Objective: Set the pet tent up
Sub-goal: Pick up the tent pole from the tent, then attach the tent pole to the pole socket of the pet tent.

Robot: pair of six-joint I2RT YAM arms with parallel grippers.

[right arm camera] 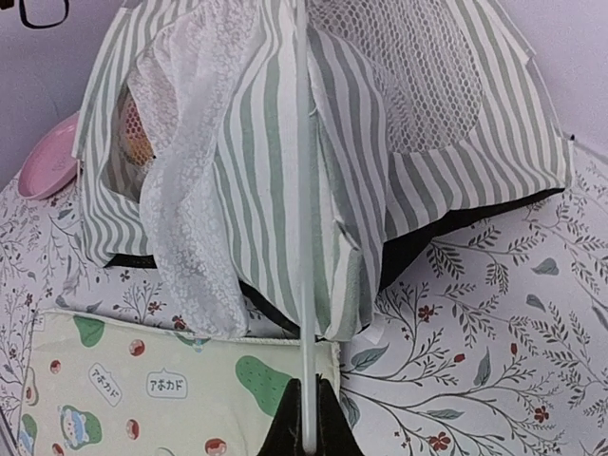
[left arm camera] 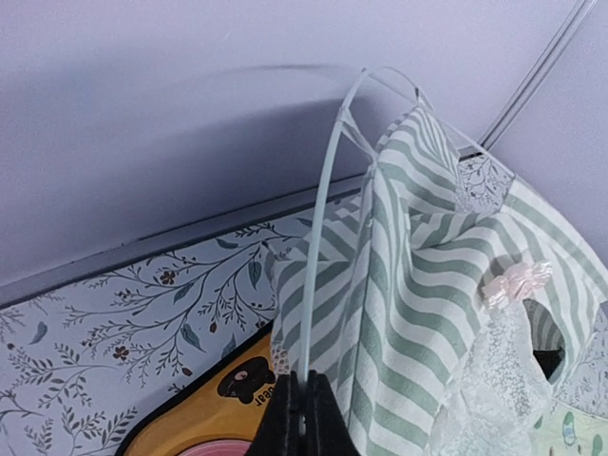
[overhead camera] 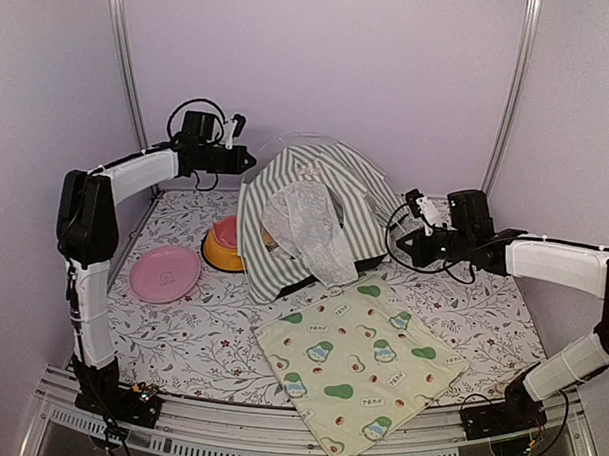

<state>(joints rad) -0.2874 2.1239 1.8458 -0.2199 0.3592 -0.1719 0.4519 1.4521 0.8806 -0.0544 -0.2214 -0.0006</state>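
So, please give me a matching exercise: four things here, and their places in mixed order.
Things:
1. sage-green and white striped fabric tent
2. round pink plate
3. pale yellow avocado-print mat
4. orange pet bowl

Places:
A. farthest left, on the floral cover
B. in front of the tent
C. between plate and tent
D. at the back, left gripper and right gripper shut on its thin white pole

Pairs: 1-D, 2-A, 3-B, 4-C

Green-striped pet tent (overhead camera: 371,190) half-raised, sagging; lace curtain (overhead camera: 309,228) hanging in front; poles (left arm camera: 321,247) arched.
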